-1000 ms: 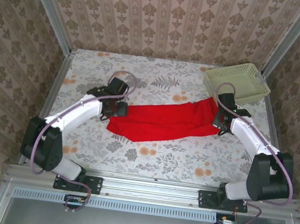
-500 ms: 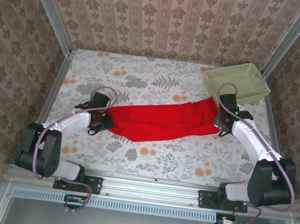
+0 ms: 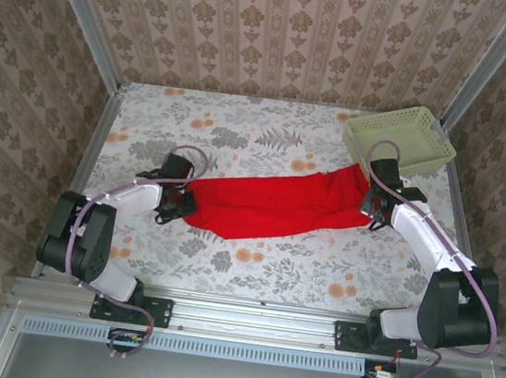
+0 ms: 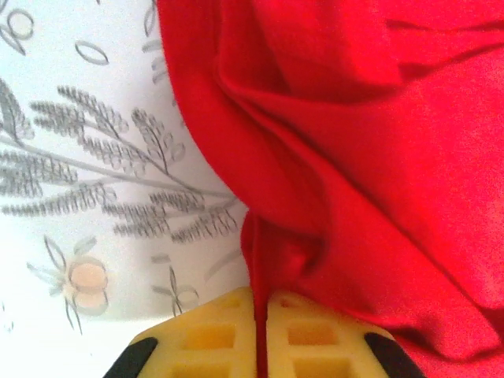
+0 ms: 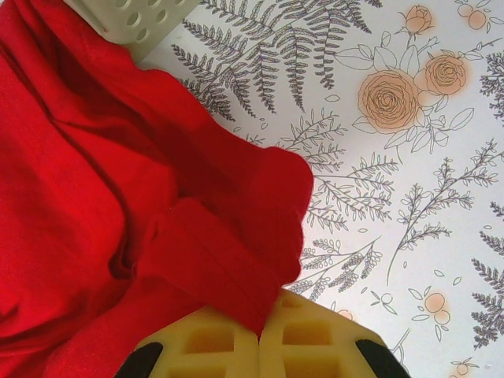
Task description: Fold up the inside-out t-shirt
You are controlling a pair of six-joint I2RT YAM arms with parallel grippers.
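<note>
1. The inside-out t-shirt (image 3: pixel 274 206), plain bright red, lay bunched in a long band across the middle of the floral-patterned surface (image 3: pixel 243 262). In the top view its right end sat farther from the arm bases than its left.
2. The left gripper (image 3: pixel 180 201) sat at the band's left end. In the left wrist view its yellow pads (image 4: pixel 197 339) were pressed together on a thin upright ridge of the red cloth, with creases fanning away from that pinch.
3. The right gripper (image 3: pixel 374 203) sat at the band's right end. In the right wrist view it (image 5: pixel 258 339) was clamped on a folded flap of the same cloth.
4. A pale green perforated basket (image 3: pixel 400 138) stood at the far right corner of the surface. Its near corner (image 5: pixel 130 20) was just beside the shirt's right end.
</note>
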